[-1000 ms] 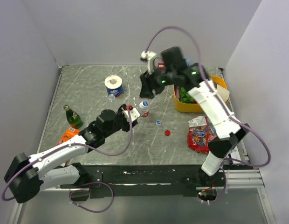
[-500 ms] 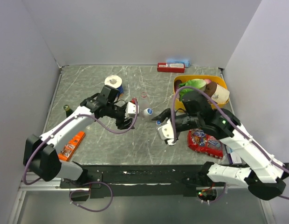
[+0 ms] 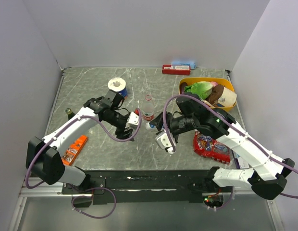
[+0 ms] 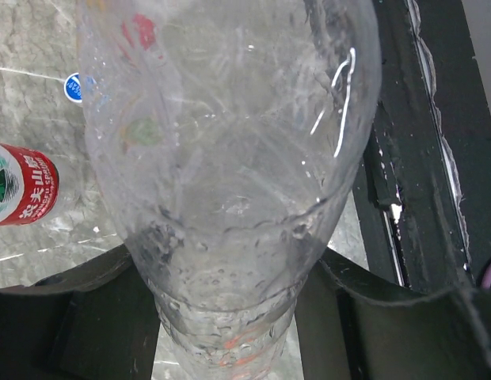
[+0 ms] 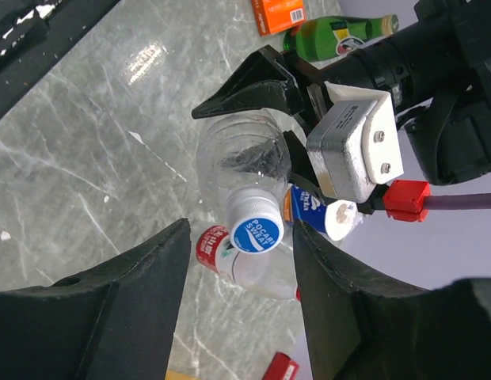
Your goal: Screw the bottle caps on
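Sitting on the mouth of a clear bottle [image 5: 237, 162], a blue cap [image 5: 254, 227] with a pale centre faces the right wrist camera; whether its thread has caught cannot be told. The bottle looks empty. Its thin wall is ribbed and beaded with droplets, and it appears lifted off the table [image 3: 139, 154], lying roughly level with its neck toward the right arm. The left gripper [image 4: 230, 324] is clamped on its lower body, a finger pressed to each side. The right gripper [image 5: 239, 229] straddles the cap with its jaws parted and a gap showing on either side, so it grips nothing. By my reading the step in hand is capping this bottle. The next move calls for the right jaws to close squarely on the cap's rim and turn it about the neck's axis, while the left grip holds the bottle against spinning. Such thin plastic may flex or slip. Just behind stands the tall bottle [image 3: 148, 108] with its red label band, and a second blue cap [image 4: 73, 87] lies on the table near it. Farther right are a yellow bin [image 3: 202, 80] and a red snack packet [image 3: 211, 147].
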Controlling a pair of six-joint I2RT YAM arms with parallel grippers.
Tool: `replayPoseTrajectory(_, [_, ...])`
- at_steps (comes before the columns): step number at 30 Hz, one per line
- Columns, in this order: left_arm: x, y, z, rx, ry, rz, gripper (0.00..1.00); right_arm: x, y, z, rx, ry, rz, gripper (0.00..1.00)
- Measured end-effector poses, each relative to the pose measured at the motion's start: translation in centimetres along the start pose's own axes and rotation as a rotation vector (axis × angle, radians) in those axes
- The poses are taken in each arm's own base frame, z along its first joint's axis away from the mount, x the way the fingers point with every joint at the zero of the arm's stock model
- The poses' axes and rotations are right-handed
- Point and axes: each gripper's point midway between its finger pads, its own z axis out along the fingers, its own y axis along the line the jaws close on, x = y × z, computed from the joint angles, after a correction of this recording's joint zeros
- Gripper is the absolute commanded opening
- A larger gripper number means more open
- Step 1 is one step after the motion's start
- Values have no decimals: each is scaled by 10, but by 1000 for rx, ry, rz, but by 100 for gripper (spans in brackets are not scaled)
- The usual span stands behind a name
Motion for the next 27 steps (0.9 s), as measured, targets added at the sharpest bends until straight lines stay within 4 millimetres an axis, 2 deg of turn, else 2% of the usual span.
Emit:
replayPoseTrajectory(10, [2, 0, -1, 1, 14, 28, 1, 1, -7, 5, -37, -9, -43, 52])
replayPoseTrajectory(21, [2, 4, -4, -11, 32, 58, 1, 7, 0, 15, -129, -11, -56, 48])
replayPoseTrajectory(27, [5, 4, -5, -11, 46, 73, 1, 10, 0, 18, -139, -9, -77, 38])
